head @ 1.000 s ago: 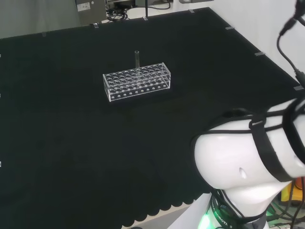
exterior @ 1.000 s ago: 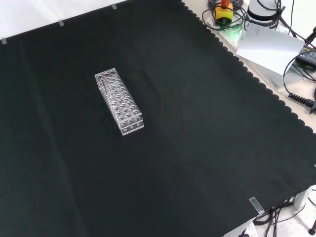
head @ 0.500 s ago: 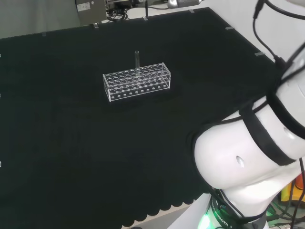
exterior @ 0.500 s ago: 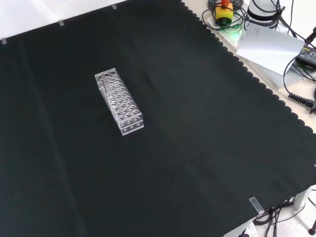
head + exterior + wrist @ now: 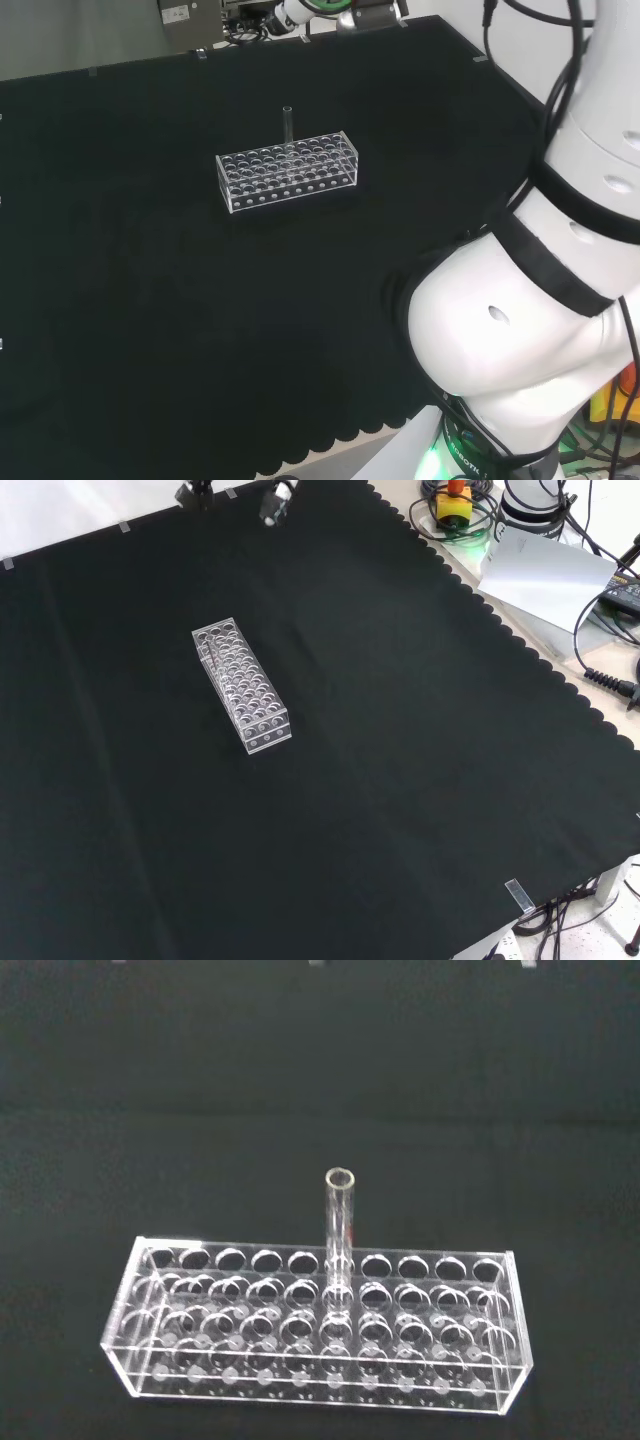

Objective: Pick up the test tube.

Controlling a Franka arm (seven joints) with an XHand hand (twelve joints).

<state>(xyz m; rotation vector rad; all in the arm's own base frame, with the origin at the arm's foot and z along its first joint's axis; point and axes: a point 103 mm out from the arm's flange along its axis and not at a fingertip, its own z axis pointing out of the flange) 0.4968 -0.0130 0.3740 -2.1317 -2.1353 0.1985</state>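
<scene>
1. Test tube (image 5: 339,1230) stood upright in clear rack (image 5: 288,170), far row, approx. mid-length, head view.
2. Rack sat on black-clothed tabletop (image 5: 400,780).
3. Hand's open/closed state: cannot tell.

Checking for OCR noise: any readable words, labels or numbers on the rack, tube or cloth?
None readable.
Test tube: clear, no print visible.
Rack: clear, no markings.
Black cloth: plain.
Grey box at the far edge in the head view: carries a small white label, too small to read.
</scene>
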